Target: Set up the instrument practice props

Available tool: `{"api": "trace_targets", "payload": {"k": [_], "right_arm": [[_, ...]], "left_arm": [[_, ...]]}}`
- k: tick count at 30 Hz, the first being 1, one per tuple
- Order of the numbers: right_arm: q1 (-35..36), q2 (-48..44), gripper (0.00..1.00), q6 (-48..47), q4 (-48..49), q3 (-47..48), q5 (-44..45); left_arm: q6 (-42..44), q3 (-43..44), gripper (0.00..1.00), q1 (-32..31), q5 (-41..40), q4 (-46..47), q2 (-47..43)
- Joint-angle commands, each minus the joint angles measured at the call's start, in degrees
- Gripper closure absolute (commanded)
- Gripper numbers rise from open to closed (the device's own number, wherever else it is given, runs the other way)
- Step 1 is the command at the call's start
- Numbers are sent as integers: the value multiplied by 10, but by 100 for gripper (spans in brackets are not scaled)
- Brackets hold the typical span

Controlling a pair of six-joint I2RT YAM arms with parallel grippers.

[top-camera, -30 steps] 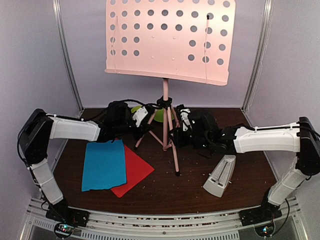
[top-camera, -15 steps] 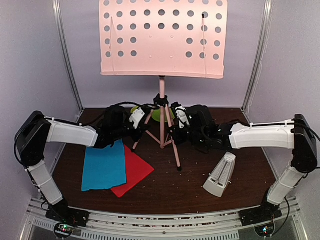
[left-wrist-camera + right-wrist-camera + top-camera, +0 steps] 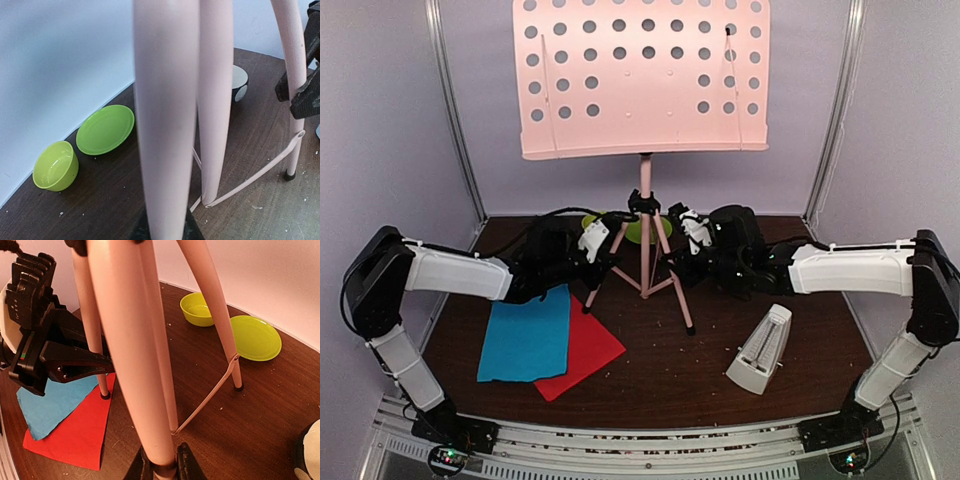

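- Music stand (image 3: 644, 80): upright on its tripod, back centre of bench (image 3: 800, 340).
- Left claw (image 3: 164, 232): clamped on one tripod leg.
- Right claw (image 3: 162, 467): clamped on another leg.
- Metronome (image 3: 761, 350): front right.

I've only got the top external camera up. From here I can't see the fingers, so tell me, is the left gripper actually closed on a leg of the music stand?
Observer: Yes. In its wrist view the left gripper is shut on a pink leg of the music stand.
Operator: And the right one?
Observer: Same. The right gripper is shut on another leg.
Operator: What's the green patch behind the pole?
Observer: A green bowl and a green plate, side by side, not touching.
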Motion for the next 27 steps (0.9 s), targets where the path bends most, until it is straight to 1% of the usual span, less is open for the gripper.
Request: {"api": "trace_targets", "payload": {"k": [1, 7, 9, 11, 14, 17, 23, 24, 26, 27], "right_arm": [[-44, -34, 100, 25, -34, -39, 74], [-53, -65, 100, 23, -42, -74, 77], [-55, -69, 100, 20, -40, -75, 66], [-54, -61, 100, 16, -38, -67, 47], [-51, -43, 100, 20, -32, -50, 11], [-41, -29, 100, 22, -27, -36, 3], [-26, -11, 100, 23, -21, -25, 8], [-26, -11, 97, 24, -22, -24, 7], [-26, -16, 88, 24, -21, -30, 7], [-26, -20, 83, 24, -20, -33, 7]], "left_arm": [[27, -33, 100, 11, -23, -28, -45], [31, -50, 100, 12, -31, -35, -57], [29, -44, 100, 11, -11, -38, -54], [25, -27, 100, 11, 14, -50, -44], [22, -8, 100, 5, 25, -50, -25], [20, 8, 100, 3, 29, -53, -5], [22, 27, 100, 3, 9, -50, 24], [25, 27, 99, 3, 9, -50, 25], [32, 24, 93, 3, 20, -49, 21], [35, 20, 85, 3, 27, -46, 17]]}}
